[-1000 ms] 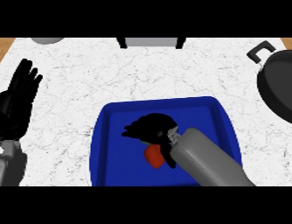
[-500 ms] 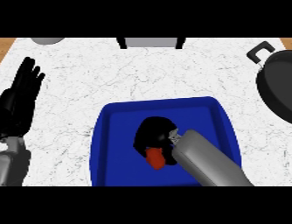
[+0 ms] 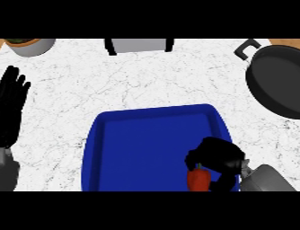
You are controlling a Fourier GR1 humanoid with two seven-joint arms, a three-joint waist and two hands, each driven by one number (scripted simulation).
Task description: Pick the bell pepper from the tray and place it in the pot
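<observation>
The red bell pepper (image 3: 198, 179) shows as a small red patch at the lower right of the blue tray (image 3: 146, 139). My right hand (image 3: 215, 156) is curled round it from above and hides part of it. The black pot (image 3: 286, 80) stands at the right edge of the counter, well away from the tray. At the left edge my left hand (image 3: 4, 108) rests open with its fingers pointing up.
A grey bowl holding something green (image 3: 29, 45) sits at the back left corner. A grey appliance (image 3: 139, 45) stands at the back middle. White marble counter (image 3: 113, 85) lies between the tray and the pot.
My right hand has closed on the pepper and drawn back to the right and lower part of the tray. The view has shifted, so the tray sits lower.
</observation>
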